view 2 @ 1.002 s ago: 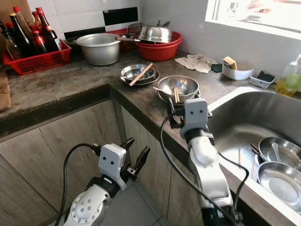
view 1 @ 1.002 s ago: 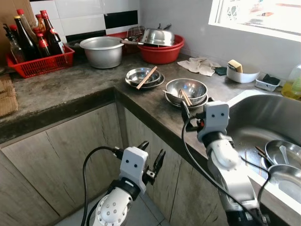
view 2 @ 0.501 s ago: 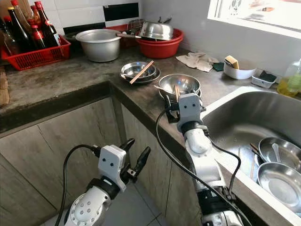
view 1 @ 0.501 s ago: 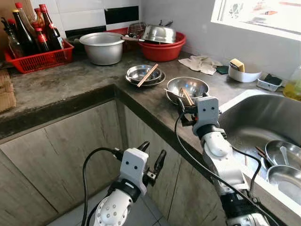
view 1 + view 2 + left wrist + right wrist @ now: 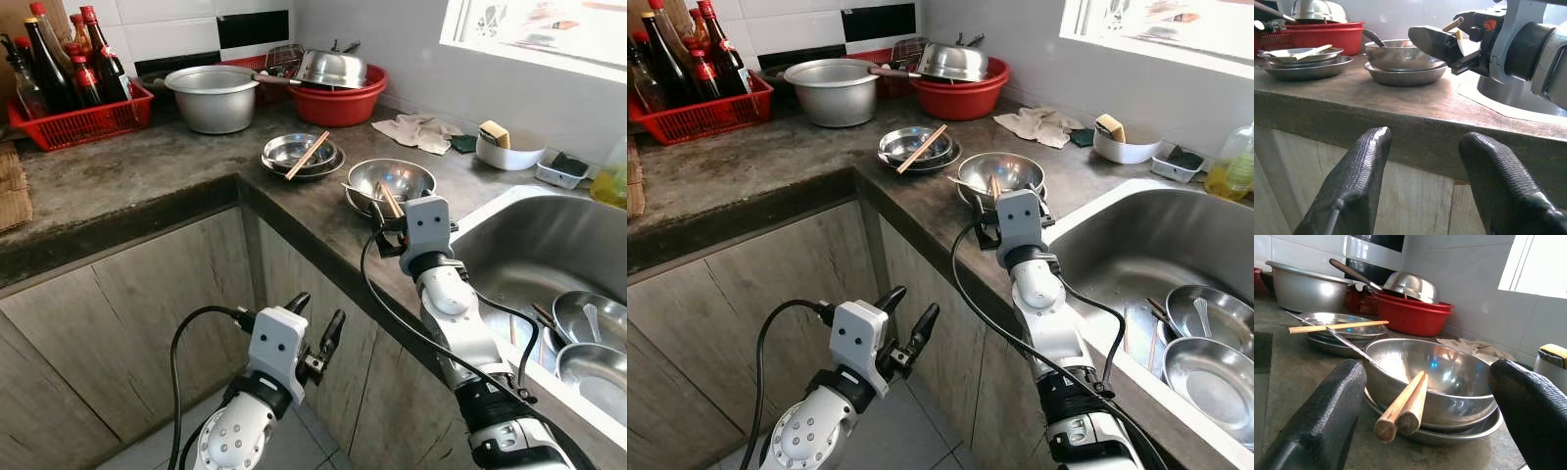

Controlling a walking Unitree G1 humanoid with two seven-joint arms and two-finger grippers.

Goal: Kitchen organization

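Hanging low in front of the wooden cabinet doors, the left gripper sits below the tabletop edge with its two black fingers spread apart and nothing between them. Up and toward 2 o'clock from it, the right gripper reaches over the edge of the dark stone tabletop, its fingers wide apart on either side of the near steel bowl, not touching it. That bowl rests in a shallow steel plate, and a pair of wooden chopsticks leans over its near rim with the blunt ends pointing at the gripper; a metal spoon handle also sticks out of it. Just beyond, toward 11 o'clock, a second stack of steel dishes carries another chopstick pair laid across the top. At 3 o'clock lies the steel sink, with steel bowls in its basin. Farther back stand a large metal pot, a red basin holding an upturned steel bowl, and, at 10 o'clock, a red basket of dark sauce bottles. A crumpled cloth and a white dish with a sponge lie beneath the window.
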